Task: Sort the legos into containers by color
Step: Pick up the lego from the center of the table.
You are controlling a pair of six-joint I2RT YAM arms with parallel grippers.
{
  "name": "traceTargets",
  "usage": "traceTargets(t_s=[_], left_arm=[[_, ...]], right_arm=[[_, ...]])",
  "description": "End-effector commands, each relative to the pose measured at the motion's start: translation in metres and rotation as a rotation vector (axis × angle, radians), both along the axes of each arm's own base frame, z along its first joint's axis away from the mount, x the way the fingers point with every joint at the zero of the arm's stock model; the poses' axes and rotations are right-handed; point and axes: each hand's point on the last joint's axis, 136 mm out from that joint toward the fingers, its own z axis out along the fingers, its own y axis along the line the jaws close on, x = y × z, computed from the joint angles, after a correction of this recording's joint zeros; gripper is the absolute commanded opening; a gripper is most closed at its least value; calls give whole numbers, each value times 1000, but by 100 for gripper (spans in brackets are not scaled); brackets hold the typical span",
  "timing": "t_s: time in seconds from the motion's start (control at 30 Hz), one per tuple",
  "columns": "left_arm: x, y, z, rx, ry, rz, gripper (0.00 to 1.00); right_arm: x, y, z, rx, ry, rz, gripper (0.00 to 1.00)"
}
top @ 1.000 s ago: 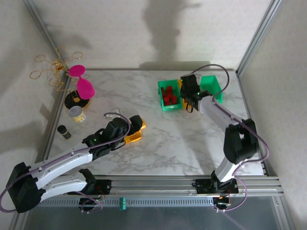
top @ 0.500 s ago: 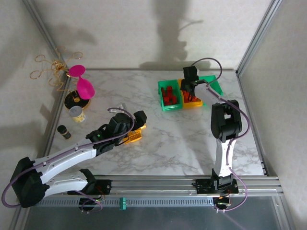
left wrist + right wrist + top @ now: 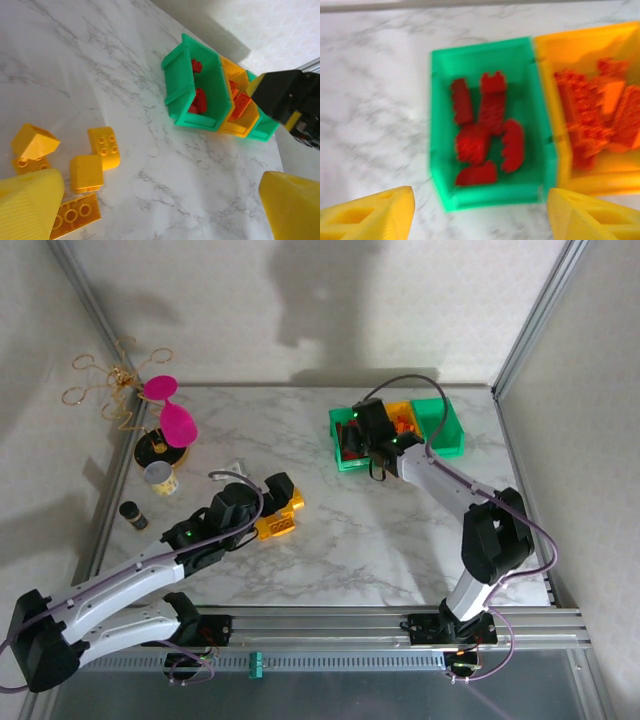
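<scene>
Several yellow legos (image 3: 279, 524) lie in a loose cluster on the marble table, and the left wrist view shows them as studded blocks (image 3: 104, 147) at lower left. My left gripper (image 3: 283, 498) hovers just above them, open (image 3: 160, 210) and holding nothing. The three joined containers stand at the back. The left green bin (image 3: 352, 466) holds red legos (image 3: 485, 125). The yellow bin (image 3: 402, 412) holds orange legos (image 3: 600, 115). The right green bin (image 3: 448, 430) looks empty. My right gripper (image 3: 362, 440) hangs open (image 3: 480, 220) over the left green bin's near wall.
A pink goblet is at the far left, with a white cup (image 3: 160, 478), a small dark bottle (image 3: 133, 515) and a gold wire tangle (image 3: 105, 385) nearby. Aluminium frame posts line both sides. Bare marble stretches between the yellow cluster and the bins.
My right gripper swung left from the yellow bin to above the left green bin. The left gripper shifted slightly over the yellow legos.
</scene>
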Motion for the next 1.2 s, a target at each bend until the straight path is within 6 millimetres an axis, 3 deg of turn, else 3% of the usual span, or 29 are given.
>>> traceTargets(t_s=[0.0,0.07,0.23,0.4,0.53,0.77,1.17], left_arm=[[-7,19,-16,37,37,57,100],[-10,25,-22,34,49,73,100],[-19,39,-32,43,82,113,100],[-26,52,-38,52,92,150,100],[-30,58,-41,46,97,170,100],[-34,65,-40,43,91,189,100],[-37,74,-40,38,78,217,100]], right_arm=[[-25,26,1,61,16,82,72],[-36,36,-1,38,29,94,74],[-78,78,-32,35,102,213,78],[-97,105,-64,43,182,263,81],[-105,135,-80,14,183,327,84],[-101,157,-105,-45,212,364,88],[-119,179,-125,-64,266,395,75]])
